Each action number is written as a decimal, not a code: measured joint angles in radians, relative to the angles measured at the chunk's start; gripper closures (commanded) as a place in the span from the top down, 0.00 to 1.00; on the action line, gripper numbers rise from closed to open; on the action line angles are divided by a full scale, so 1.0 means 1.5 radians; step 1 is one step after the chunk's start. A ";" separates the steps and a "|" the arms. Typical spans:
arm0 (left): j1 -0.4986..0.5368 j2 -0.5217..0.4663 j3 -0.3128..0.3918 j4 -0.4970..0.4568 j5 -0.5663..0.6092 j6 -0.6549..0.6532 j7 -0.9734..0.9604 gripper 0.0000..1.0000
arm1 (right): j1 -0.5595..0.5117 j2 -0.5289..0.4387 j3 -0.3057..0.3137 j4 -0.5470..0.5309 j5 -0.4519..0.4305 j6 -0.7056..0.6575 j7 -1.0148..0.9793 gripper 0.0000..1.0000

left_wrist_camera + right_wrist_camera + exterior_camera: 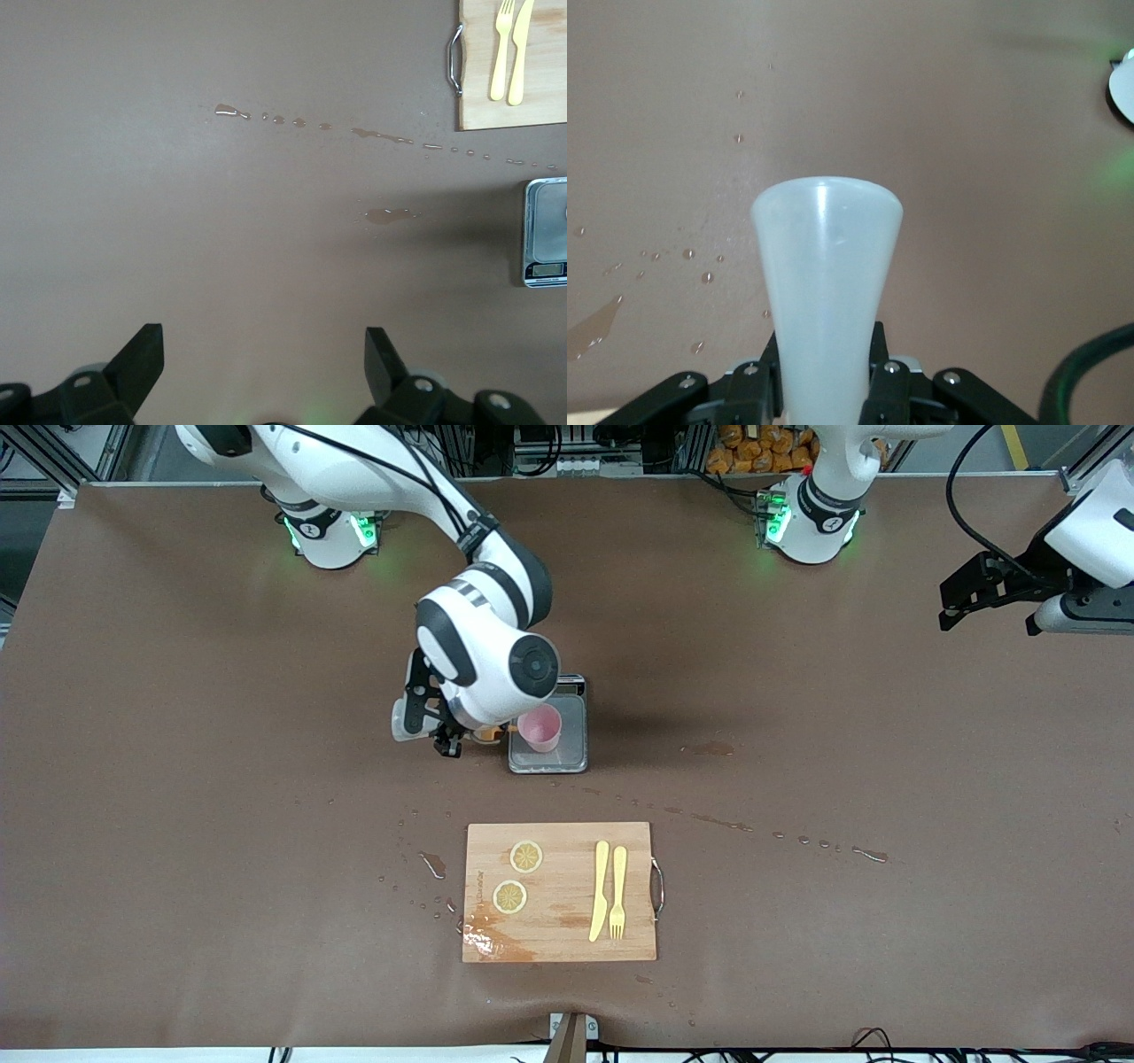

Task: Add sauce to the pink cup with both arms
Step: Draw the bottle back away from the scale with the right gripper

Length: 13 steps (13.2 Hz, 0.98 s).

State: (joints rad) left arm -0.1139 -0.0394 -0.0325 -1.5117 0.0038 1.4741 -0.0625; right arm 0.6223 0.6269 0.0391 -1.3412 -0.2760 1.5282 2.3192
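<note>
Over the scale (pixel 571 731) the right gripper (pixel 440 726), clamped on the sauce (pixel 826 292), tips it at the pink cup (pixel 540 729), pouring seemingly underway, while the left gripper (pixel 264 363) waits apart, empty.

Grey scale (pixel 571 755); wooden board (pixel 560 892) nearer camera — lemon slices (pixel 526 856), knife (pixel 600 890), fork (pixel 617 892).

Pale-pink tapered cup (pixel 539 728), upright on the grey scale (pixel 567 757). Translucent whitish squeeze bottle (pixel 826 292), tipped on its side just beside the cup, clamped in the right gripper (pixel 824 381); orange cap end toward the cup.
</note>
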 measured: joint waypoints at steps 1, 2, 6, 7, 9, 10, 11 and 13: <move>0.000 0.000 0.000 0.000 0.000 0.000 0.000 1.00 | -0.015 -0.007 0.000 0.002 0.018 0.005 -0.016 0.09; 0.000 0.000 0.000 0.000 0.000 0.000 0.000 1.00 | -0.031 -0.015 -0.001 0.003 0.034 0.010 -0.028 0.09; 0.000 0.000 0.000 0.000 0.000 0.000 0.000 1.00 | -0.081 -0.036 -0.001 0.004 0.101 0.028 -0.069 0.05; 0.000 0.000 0.000 0.000 0.000 0.000 0.000 1.00 | -0.095 -0.040 -0.002 0.004 0.123 0.032 -0.083 0.05; 0.000 0.000 0.000 0.000 0.000 0.000 0.000 1.00 | -0.135 -0.049 -0.003 0.005 0.175 0.037 -0.129 0.05; 0.000 0.000 0.000 0.000 0.000 0.000 0.000 1.00 | -0.160 -0.056 -0.004 0.006 0.204 0.038 -0.162 0.05; 0.000 0.000 0.000 0.000 0.000 0.000 0.000 1.00 | -0.185 -0.065 -0.005 0.006 0.233 0.039 -0.197 0.04; 0.000 0.000 0.000 0.000 0.000 0.000 0.000 1.00 | -0.245 -0.080 -0.006 0.006 0.302 0.033 -0.275 0.04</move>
State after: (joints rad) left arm -0.1139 -0.0393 -0.0323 -1.5121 0.0038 1.4741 -0.0625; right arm 0.2552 0.5063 0.0301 -1.3325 0.1775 1.5775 1.9068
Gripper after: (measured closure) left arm 0.000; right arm 0.626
